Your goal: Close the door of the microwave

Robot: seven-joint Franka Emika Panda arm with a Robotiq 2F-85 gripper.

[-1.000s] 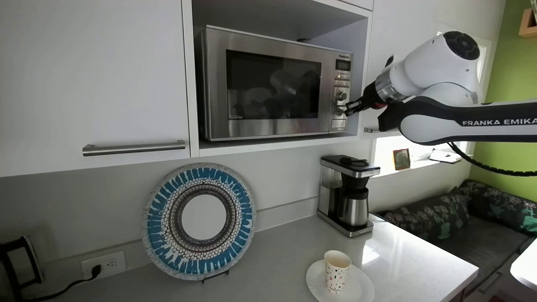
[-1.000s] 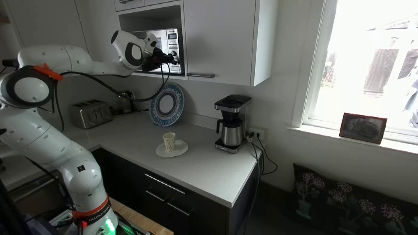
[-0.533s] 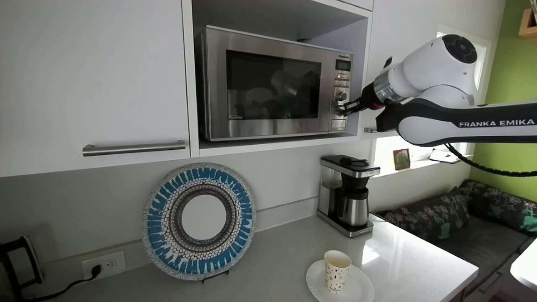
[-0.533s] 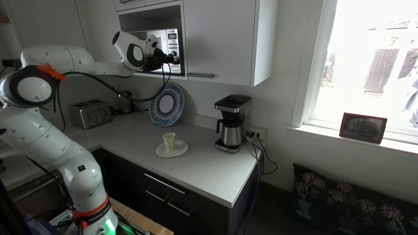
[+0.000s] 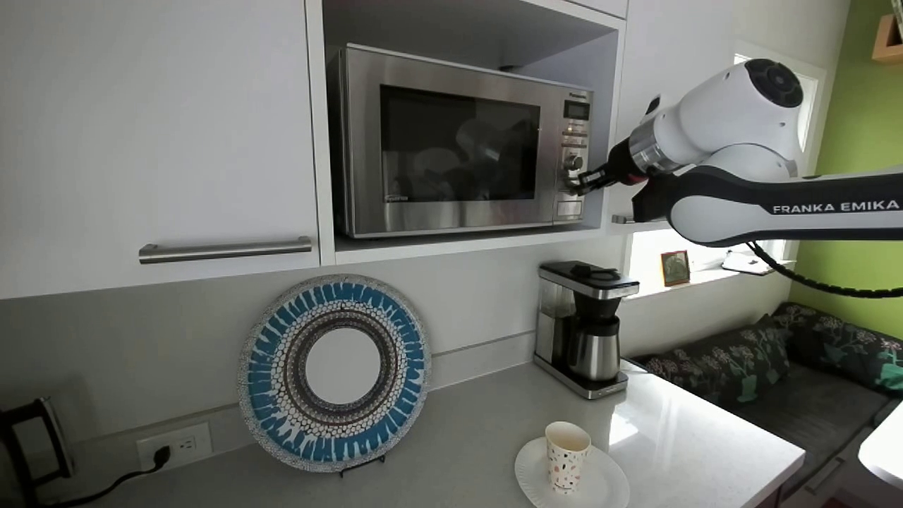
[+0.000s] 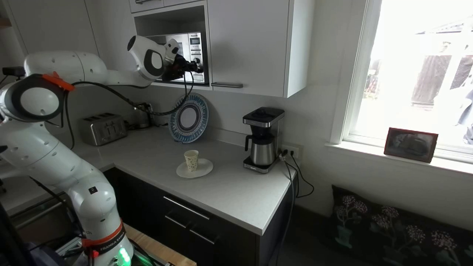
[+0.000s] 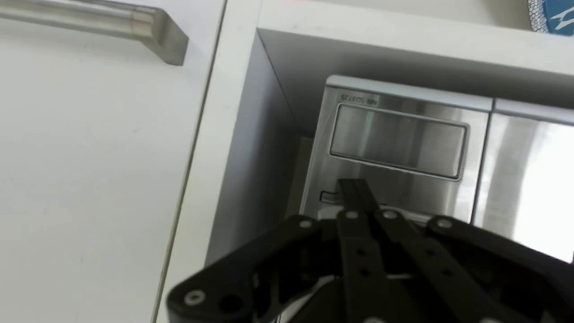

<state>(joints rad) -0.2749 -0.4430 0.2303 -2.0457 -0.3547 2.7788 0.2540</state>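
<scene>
I'm finding the door (image 5: 451,148) lying flush in the front of the microwave (image 5: 467,144), which is standing in its white niche (image 5: 465,246) above the counter (image 5: 480,423). In an exterior view I'm seeing no gap between the door and the control strip (image 5: 573,149) beside it, and in the wrist view the seam (image 7: 483,166) there is running narrow and even, so I'm judging the closing done. Whether the door is really clicked home, these views aren't showing; drawing the arm (image 6: 59,162) back is looking like all that's left.

The gripper (image 7: 353,184) is standing closed, its fingers (image 7: 349,195) lying against each other, and it's gripping nothing. Their tips are sitting in front of the control strip rather than the door, near the rectangular button (image 7: 399,140) at the strip's foot; whether they're touching the strip, I'm not managing to make out. I'm treating that button as the likely door release, so I'm planning to keep clear of it.
</scene>
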